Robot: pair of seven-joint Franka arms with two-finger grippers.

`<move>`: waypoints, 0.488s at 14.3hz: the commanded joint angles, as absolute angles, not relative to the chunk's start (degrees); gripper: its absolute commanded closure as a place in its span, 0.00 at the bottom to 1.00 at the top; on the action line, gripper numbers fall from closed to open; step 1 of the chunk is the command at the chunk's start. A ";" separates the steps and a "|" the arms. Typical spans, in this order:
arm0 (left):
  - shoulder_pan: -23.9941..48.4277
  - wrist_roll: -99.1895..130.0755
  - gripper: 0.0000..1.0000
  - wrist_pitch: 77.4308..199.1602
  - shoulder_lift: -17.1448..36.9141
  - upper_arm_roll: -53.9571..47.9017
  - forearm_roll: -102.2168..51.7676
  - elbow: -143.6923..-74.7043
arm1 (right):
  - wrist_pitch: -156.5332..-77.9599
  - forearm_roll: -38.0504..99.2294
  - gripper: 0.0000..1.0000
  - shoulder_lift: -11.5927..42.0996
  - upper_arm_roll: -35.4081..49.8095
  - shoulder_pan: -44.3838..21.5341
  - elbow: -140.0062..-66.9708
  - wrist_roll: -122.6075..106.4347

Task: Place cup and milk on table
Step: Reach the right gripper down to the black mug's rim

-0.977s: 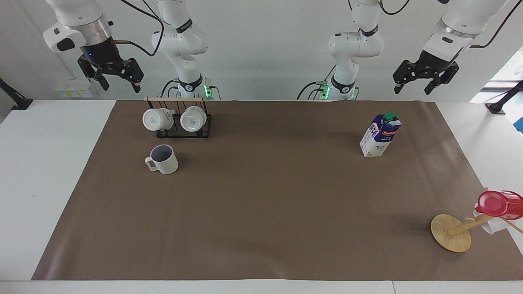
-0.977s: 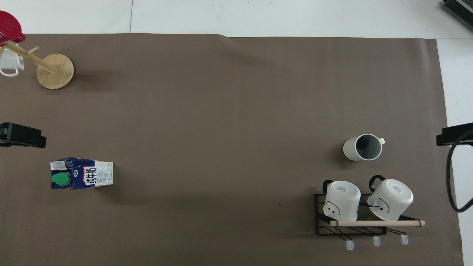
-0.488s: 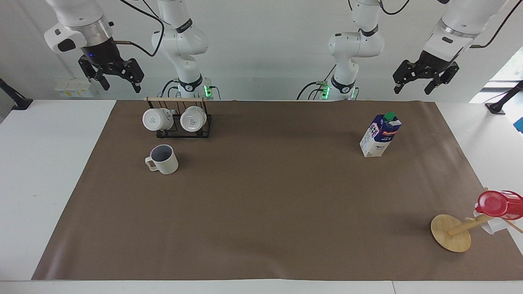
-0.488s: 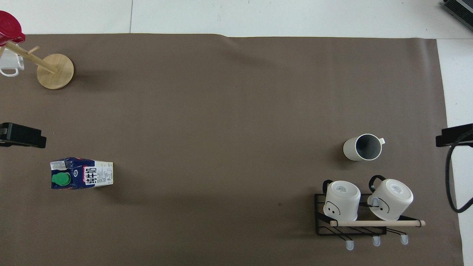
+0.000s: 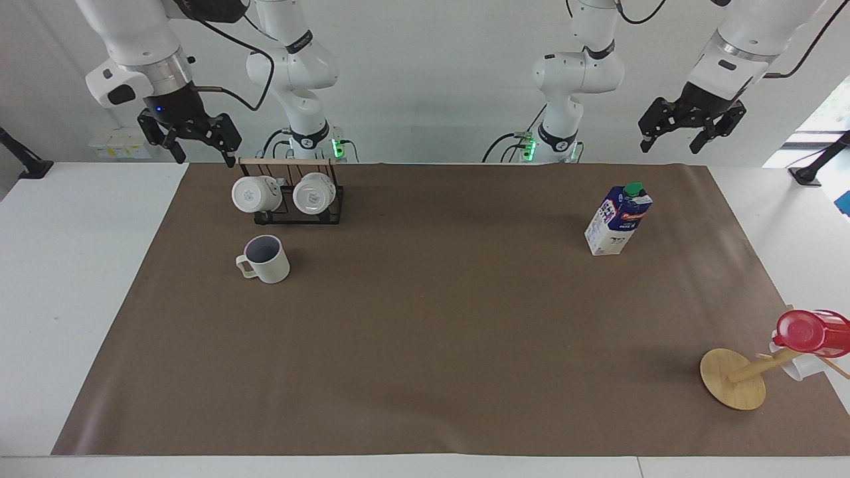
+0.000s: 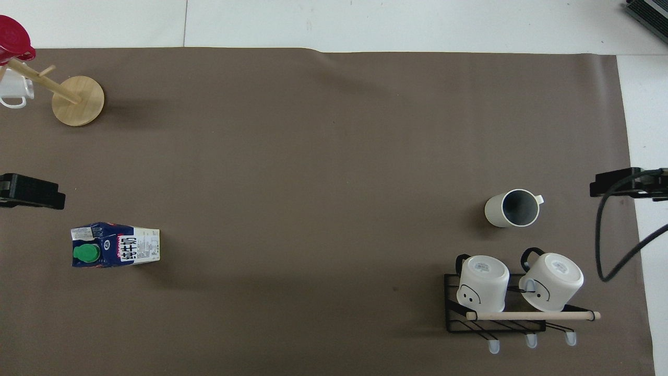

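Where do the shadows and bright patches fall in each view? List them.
Facing view: the milk and the cup cast soft, faint shadows on the mat; daylight blows out the window edge by the left gripper. Overhead view: a broad soft shadow lies beside the milk, with no hard glare.

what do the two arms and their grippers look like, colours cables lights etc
Both arms are glossy white with rounded joint housings, dark rings at the joints and a silver band at the wrist. The right gripper and left gripper are black, two-fingered. Black cables loop along each arm; green lights glow at both bases, and a small blue light shows above the right gripper.
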State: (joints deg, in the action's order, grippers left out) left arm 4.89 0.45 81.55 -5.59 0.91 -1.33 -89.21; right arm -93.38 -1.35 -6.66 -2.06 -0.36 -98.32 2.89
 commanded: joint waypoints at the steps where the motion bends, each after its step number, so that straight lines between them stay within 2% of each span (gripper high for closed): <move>1: 4.22 0.09 0.00 80.42 -5.71 0.62 -1.49 -88.33 | -99.04 -1.58 0.00 -7.38 -1.67 -2.02 -103.35 3.87; 7: 4.22 0.09 0.00 80.42 -5.71 0.62 -1.49 -88.33 | -107.74 -1.58 0.00 0.16 -1.58 -2.29 -106.61 3.96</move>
State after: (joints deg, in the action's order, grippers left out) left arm 4.89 0.45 81.54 -5.59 0.91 -1.33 -89.21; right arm -104.84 -1.36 -2.35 -1.78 -2.50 -105.62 3.11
